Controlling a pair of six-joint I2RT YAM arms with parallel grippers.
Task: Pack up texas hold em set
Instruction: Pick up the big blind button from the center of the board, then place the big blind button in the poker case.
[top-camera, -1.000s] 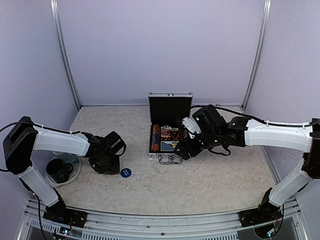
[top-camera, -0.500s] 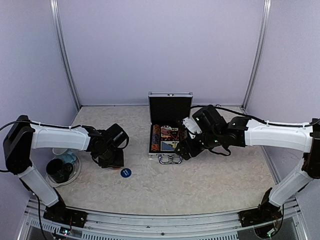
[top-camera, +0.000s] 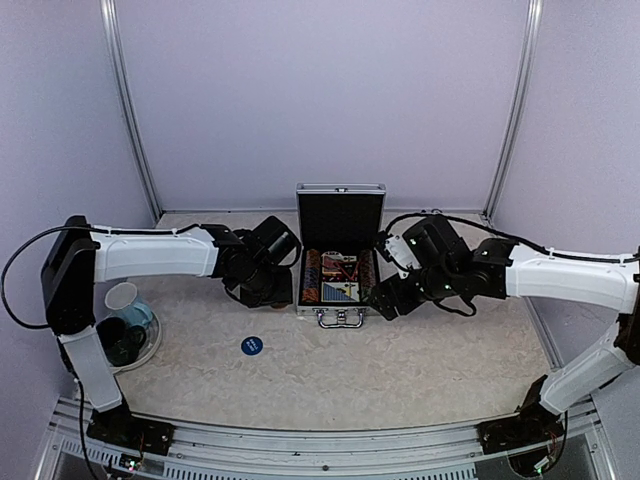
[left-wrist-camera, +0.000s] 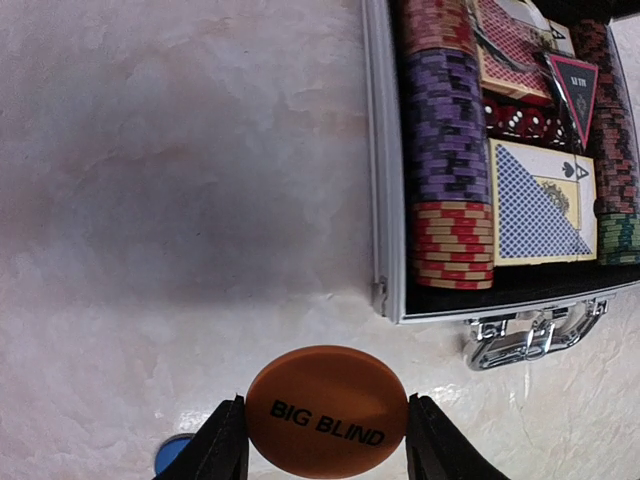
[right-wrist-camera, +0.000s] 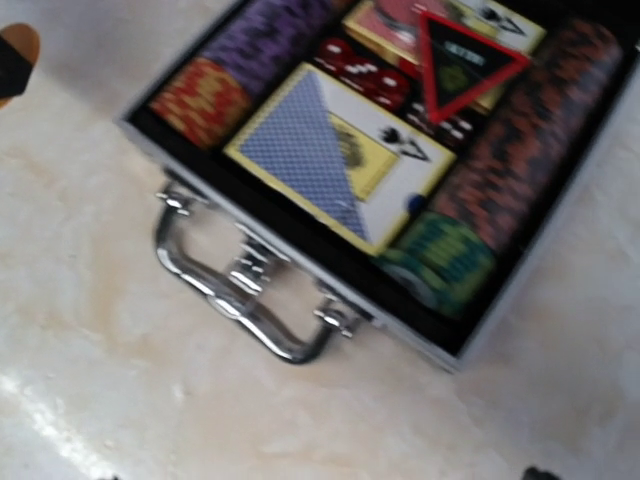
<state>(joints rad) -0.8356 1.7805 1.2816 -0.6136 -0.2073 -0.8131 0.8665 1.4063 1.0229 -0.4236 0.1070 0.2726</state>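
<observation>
Orange BIG BLIND button (left-wrist-camera: 326, 411) pinched in left gripper (left-wrist-camera: 326, 438), just left of open aluminium case (left-wrist-camera: 383, 200); right gripper (top-camera: 385, 298) spread empty near its front corner. Could slip from an edge-only pinch, or catch on chip rows (left-wrist-camera: 443, 130)

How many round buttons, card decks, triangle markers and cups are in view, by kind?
Round buttons: 2 (orange BIG BLIND button, blue button)
Card decks: 2 (blue deck, red deck)
Triangle marker: 1
Cups: 2 (pale blue cup, dark cup)
Total: 7
</observation>
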